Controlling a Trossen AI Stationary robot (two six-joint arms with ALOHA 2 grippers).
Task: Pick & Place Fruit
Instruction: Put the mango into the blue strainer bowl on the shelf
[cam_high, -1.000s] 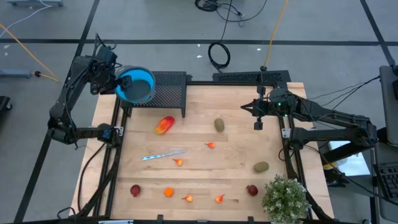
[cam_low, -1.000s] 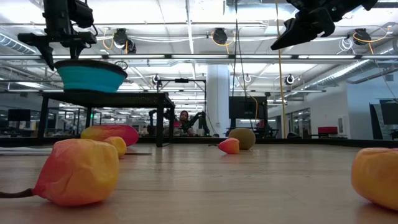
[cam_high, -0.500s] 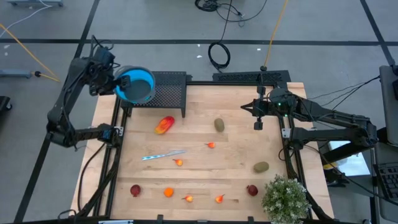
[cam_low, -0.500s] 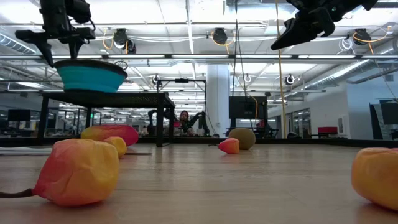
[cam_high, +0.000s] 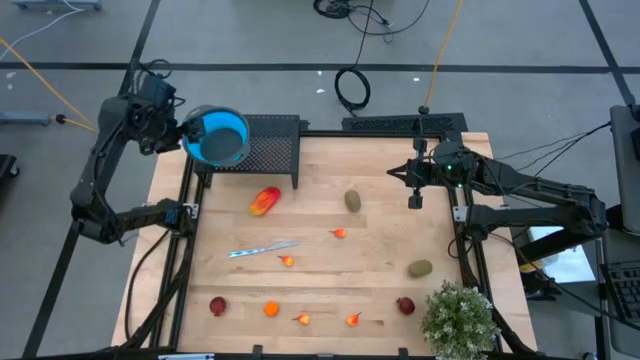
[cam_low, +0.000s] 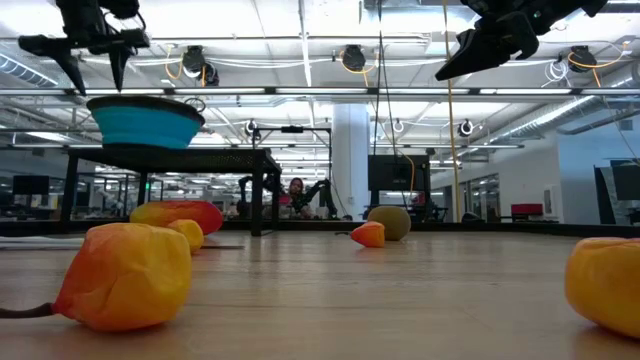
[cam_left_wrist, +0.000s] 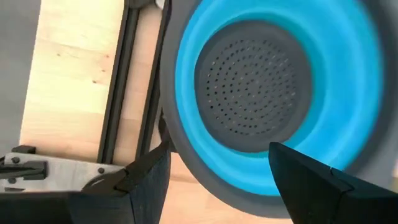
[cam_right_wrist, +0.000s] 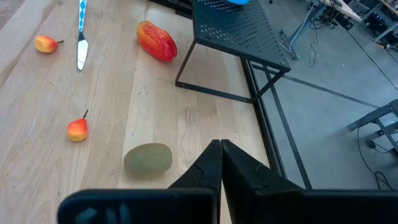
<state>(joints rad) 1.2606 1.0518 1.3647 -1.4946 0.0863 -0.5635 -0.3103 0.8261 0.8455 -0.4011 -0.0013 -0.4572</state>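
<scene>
Fruit scattered all over the wooden table (cam_high: 330, 275), none of it in the blue bowl (cam_high: 217, 135), so using that bowl as the landmark: bowl parked on a black mesh stand (cam_high: 265, 145) at the table's far left corner. Closest to the bowl, the larger orange-red fruit (cam_high: 264, 201), lying just in front of the stand. Further out from the bowl, one brown kiwi (cam_high: 352, 200) mid-table, with a small orange piece (cam_high: 339, 233) beyond it and another small orange one (cam_high: 287, 261) right by the tip of the slim silver knife (cam_high: 262, 248). Second kiwi (cam_high: 419, 267) way over toward the right edge, near a potted plant (cam_high: 460, 318) on the corner opposite the bowl. Farthest from the bowl, a row along the near edge: dark red fruit (cam_high: 217, 305), orange piece (cam_high: 270, 309), two more small orange ones (cam_high: 302, 318) (cam_high: 352, 319), then another dark red one (cam_high: 404, 305). Left gripper (cam_high: 172, 128) hovering up beside the bowl's outer rim, fingers (cam_left_wrist: 311, 180) spread wide with nothing between them, only the bowl's perforated bottom showing past them. Right gripper (cam_high: 416, 200) hanging well away from the bowl, above the table's right side, jaws pressed fully together and empty. No brand names, labels or readable writing anywhere.
</scene>
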